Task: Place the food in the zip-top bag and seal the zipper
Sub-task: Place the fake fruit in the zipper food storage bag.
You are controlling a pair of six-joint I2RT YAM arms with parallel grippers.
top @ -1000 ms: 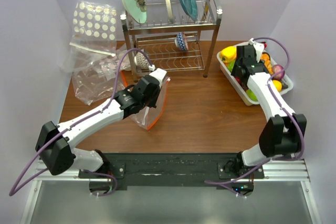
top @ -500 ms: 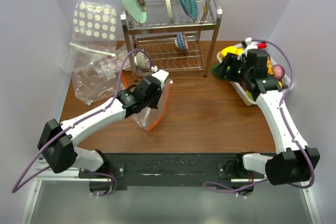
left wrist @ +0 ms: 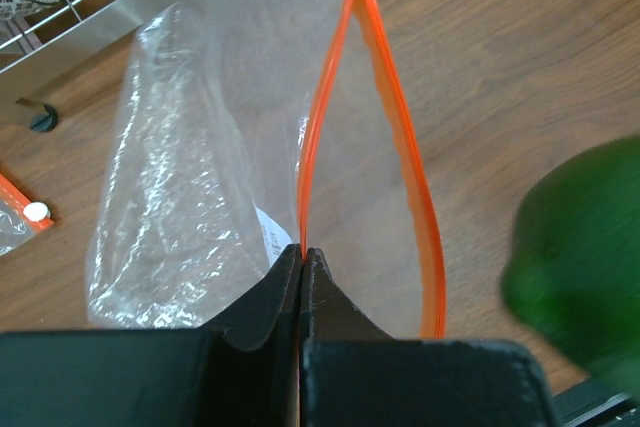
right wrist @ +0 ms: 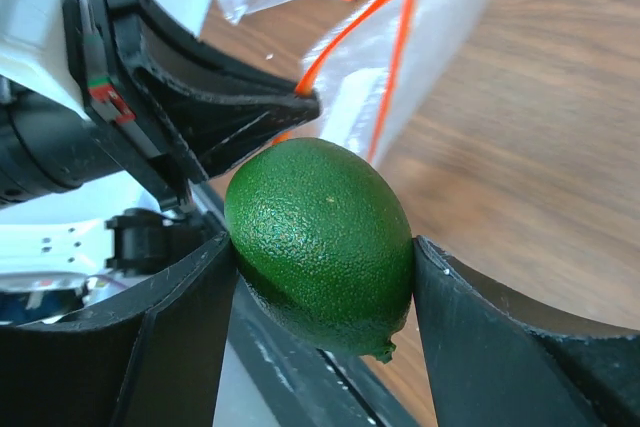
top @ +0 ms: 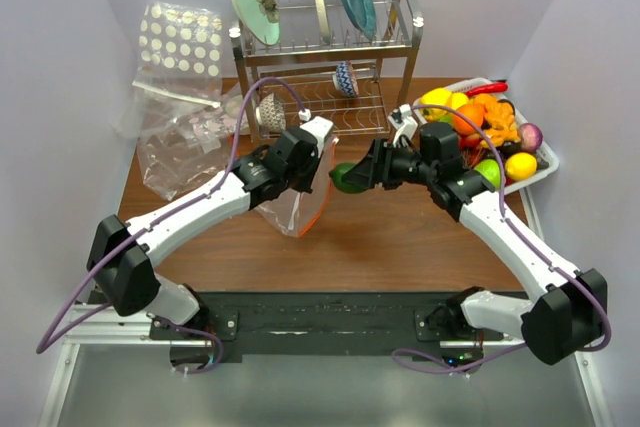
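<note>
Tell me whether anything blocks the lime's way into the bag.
Nothing visible does. The right pincer holds the lime beside the zip-top bag's mouth, which the left pincer holds open by pinching the zipper.

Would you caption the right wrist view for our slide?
Right gripper holds a green lime near the open zip-top bag.

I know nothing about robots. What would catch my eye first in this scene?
A glossy green lime, pinched in the right gripper, hangs over the middle of the table right beside the gaping mouth of the zip-top bag. The left gripper holds that bag up by its orange-red zipper. Behind, at the right, a white tray brims with bright toy food.
</note>
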